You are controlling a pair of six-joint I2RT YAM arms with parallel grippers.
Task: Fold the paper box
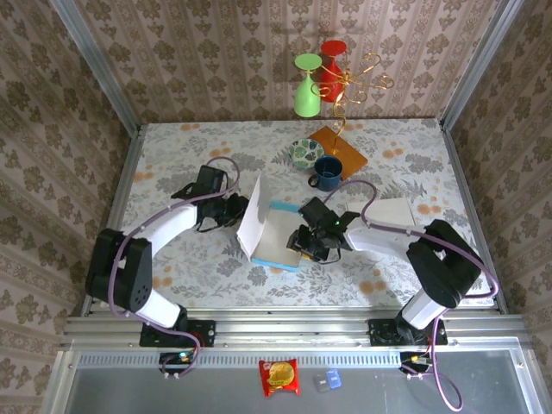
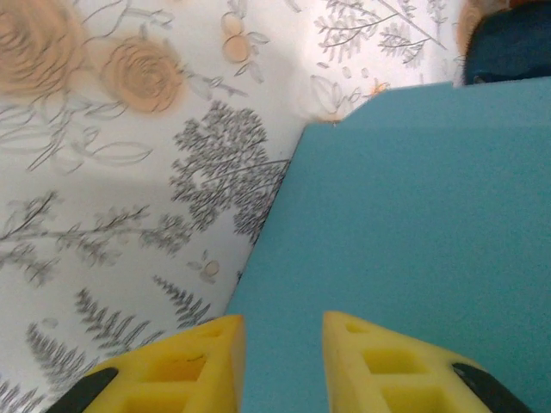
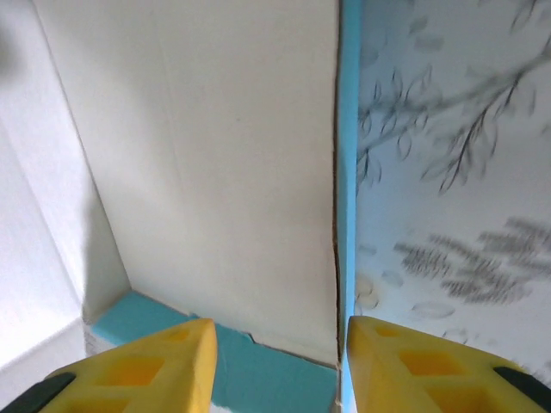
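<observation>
The paper box (image 1: 278, 243), white inside and blue outside, lies mid-table with its left flap (image 1: 250, 217) standing upright. My left gripper (image 1: 231, 211) is just behind that flap. In the left wrist view its yellow fingers (image 2: 207, 353) stand slightly apart against the flap's blue outer face (image 2: 413, 215), with nothing pinched; the left gripper (image 2: 284, 320) is open. My right gripper (image 1: 304, 244) is at the box's right side. It (image 3: 281, 323) is open and straddles the thin blue side wall (image 3: 347, 172), one finger over the white inside (image 3: 215, 155), the other outside the wall.
Behind the box stand a dark blue mug (image 1: 327, 172), a patterned dish (image 1: 304, 153) and an orange base (image 1: 341, 151) carrying a gold wire stand. A green glass (image 1: 307, 86) and a red one (image 1: 332, 60) hang at the back wall. Mug edge (image 2: 508, 52).
</observation>
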